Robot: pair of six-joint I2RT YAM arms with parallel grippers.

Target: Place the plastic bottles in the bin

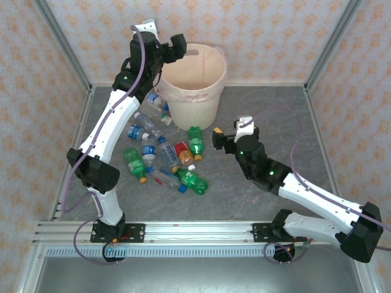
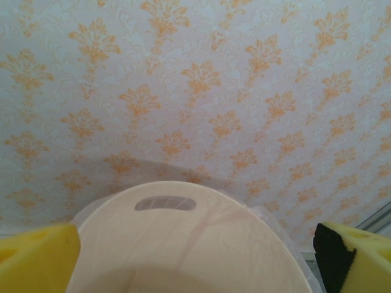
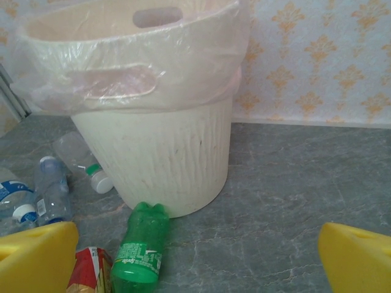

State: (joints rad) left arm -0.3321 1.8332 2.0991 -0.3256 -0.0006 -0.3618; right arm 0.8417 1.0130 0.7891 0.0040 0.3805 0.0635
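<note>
- We are seeing the right gripper (image 3: 195, 268) nearest us, yellow fingers (image 3: 36, 256) apart.
- Small clear and green plastic bottles (image 1: 162, 152) are lying scattered nearby, one red-labelled bottle (image 3: 91, 271) half hidden behind a finger.
- The large round cream plastic bin (image 1: 195, 101) is standing behind them, its floor hard to make out.
- The left gripper (image 1: 178, 47) is hanging above its rim, jaws wide.

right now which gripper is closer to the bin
Left. The left gripper hangs at the rim of the bin; the right gripper sits lower, apart from it, by a green bottle.
</note>
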